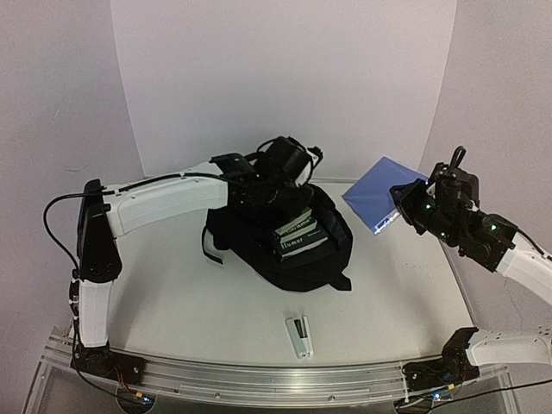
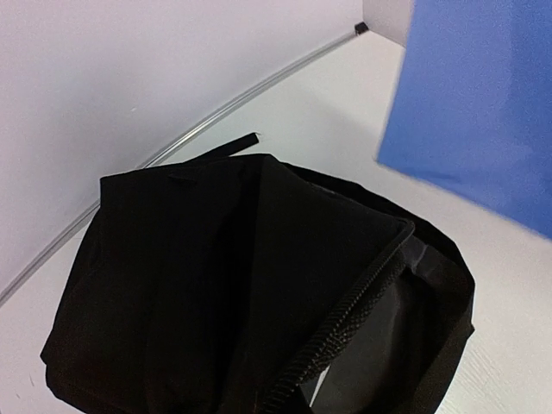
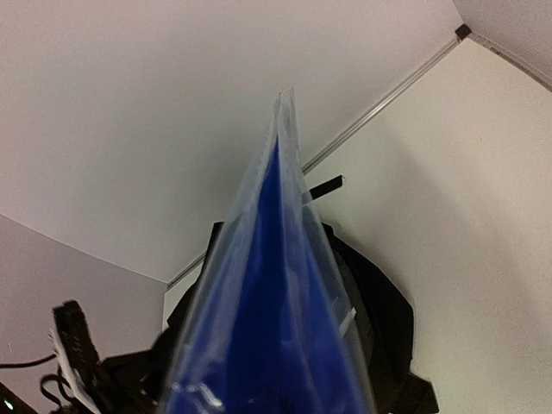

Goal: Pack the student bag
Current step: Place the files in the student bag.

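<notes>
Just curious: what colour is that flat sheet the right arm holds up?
The sheet is blue; left wrist view shows best.

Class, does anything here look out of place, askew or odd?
Nothing spilled or damaged. Two dark books sit tilted in the open black fabric backpack; a white stapler lies alone on the table before it.

Left gripper (image 1: 257, 191) pinched closed, arm outstretched (right gripper (image 1: 399, 207) raised, clamped).

Student bag (image 2: 216, 276), blue pouch (image 2: 474, 103) cut off — books (image 1: 300, 233) titles too small.
</notes>
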Controlling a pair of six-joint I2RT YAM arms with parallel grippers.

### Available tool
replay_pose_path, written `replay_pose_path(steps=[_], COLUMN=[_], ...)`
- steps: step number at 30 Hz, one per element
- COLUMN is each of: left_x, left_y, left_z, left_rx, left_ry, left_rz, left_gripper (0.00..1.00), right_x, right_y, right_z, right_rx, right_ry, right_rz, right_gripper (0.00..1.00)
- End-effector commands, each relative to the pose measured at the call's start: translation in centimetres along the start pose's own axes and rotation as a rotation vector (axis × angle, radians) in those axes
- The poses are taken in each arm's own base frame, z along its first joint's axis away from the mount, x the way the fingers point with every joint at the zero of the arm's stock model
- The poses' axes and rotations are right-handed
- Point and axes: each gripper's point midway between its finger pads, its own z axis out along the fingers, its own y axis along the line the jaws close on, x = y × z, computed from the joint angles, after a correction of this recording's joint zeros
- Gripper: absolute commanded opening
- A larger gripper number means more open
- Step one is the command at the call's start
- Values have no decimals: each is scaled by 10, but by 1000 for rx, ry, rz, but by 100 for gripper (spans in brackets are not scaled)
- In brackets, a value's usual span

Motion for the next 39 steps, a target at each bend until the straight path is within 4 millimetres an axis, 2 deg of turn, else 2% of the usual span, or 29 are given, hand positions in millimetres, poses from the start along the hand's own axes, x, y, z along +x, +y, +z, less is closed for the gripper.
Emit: replay_pose_path(steps=[1,7,11,19,22,29,33,39], left_x=[-75,-85,-91,-93,-96,-110,-112,-108], left_y=[23,20,13,18,24,39,38,32], left_z=[-57,-67,-72,-71,-69,-75,-77,-81], left_rx=[133,217,275,257,227,191,209,254], left_ry=[-206,-236,-252,-260,-280,-355,-364,-360], left_rz=[-197,-238,-243,-257,-270,-312,-315,-305], left_gripper=[0,0,0,0,0,0,0,0], right_x=[13,46,68,79,88,115,122,125], right_y=[-1,4,17,48,45,26,20,29], right_z=[-4,-1,3,3,6,7,6,15], right_rx=[-41,-115,-209,-318,-300,-241,-234,-293], right_ry=[64,205,313,413,456,545,570,569], right_rz=[89,180,255,339,354,403,417,453], right_gripper=[0,0,0,0,0,0,0,0])
